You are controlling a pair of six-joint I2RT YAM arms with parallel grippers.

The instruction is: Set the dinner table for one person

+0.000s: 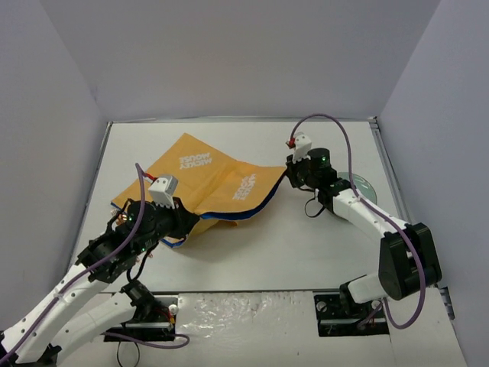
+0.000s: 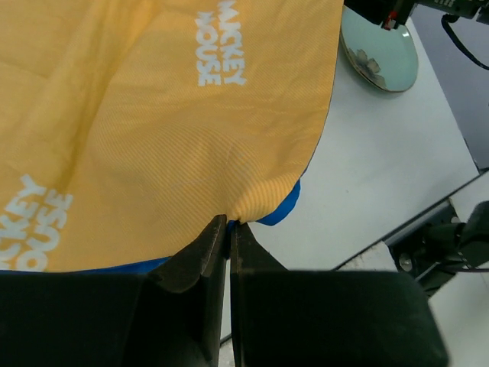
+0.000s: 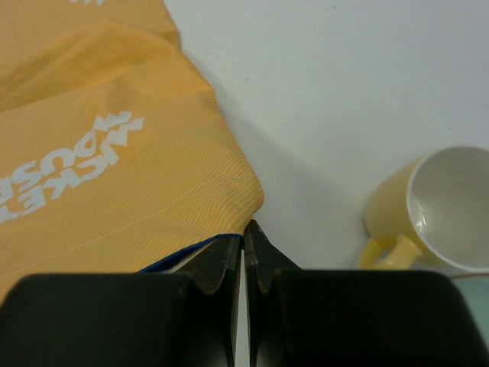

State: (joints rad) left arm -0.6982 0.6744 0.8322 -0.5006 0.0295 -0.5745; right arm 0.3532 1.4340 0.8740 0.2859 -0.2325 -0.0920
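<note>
Tabletop (image 1: 306, 245): white, flat, walled on three sides, lying beneath everything else. Cloth (image 1: 206, 172), one: orange-yellow, blue-edged, rumpled left of centre. Left claw (image 2: 229, 229): pinched tight on one cloth corner. Right claw (image 3: 244, 233): pinched tight on another corner. Step, judged: spreading the cloth; draw the corners apart evenly, lower flat, clear of the crockery. Mug (image 3: 428, 206), one, yellow; plate (image 2: 380, 53), one, glassy; claws, two

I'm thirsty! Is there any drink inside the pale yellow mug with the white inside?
No, the pale yellow mug shows only a bare, empty white inside in the right wrist view.
</note>
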